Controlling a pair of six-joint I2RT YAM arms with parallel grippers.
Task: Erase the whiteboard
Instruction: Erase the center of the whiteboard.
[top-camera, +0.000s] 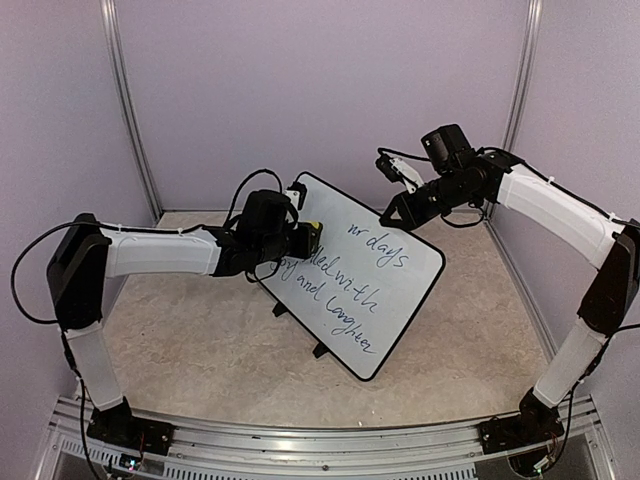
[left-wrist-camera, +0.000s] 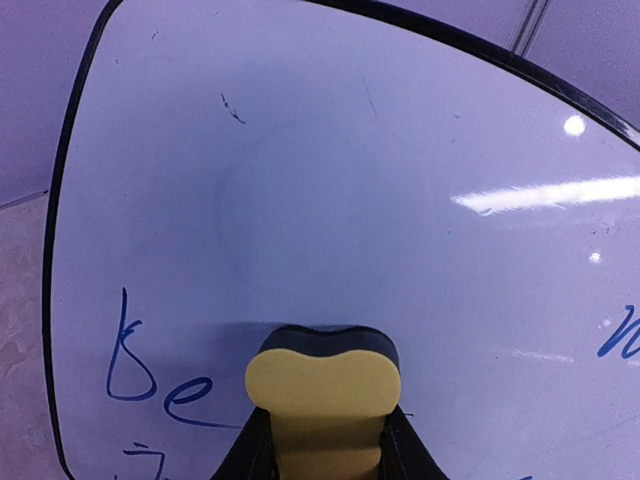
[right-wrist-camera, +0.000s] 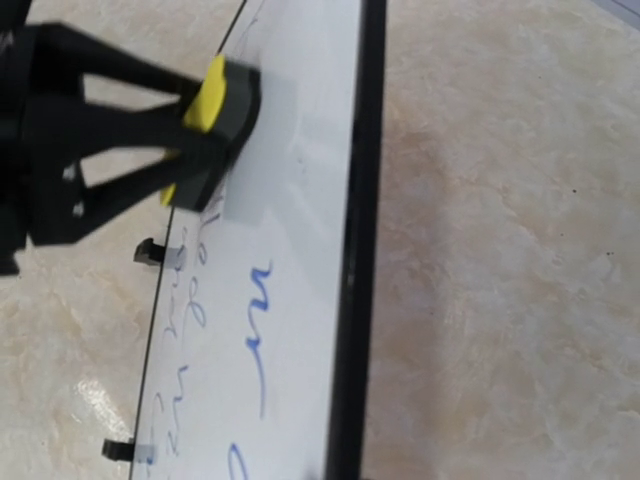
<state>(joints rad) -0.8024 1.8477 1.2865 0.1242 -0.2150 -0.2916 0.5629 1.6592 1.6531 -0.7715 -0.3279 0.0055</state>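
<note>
The whiteboard sits out in front of me on the mottled beige tabletop, turned cornerwise so that one rounded corner points at my bases and another at the back wall. It is a large white rectangle in a thin black frame, and two small black feet poke out along its near-left edge. Its far-left corner is wiped bare (only faint smudges and a stray tick remain there). Blue cursive still covers the rest in slanting lines; I can read "days", "with" and "and laughter". Whether it lies flat or tilts I cannot tell.
</note>
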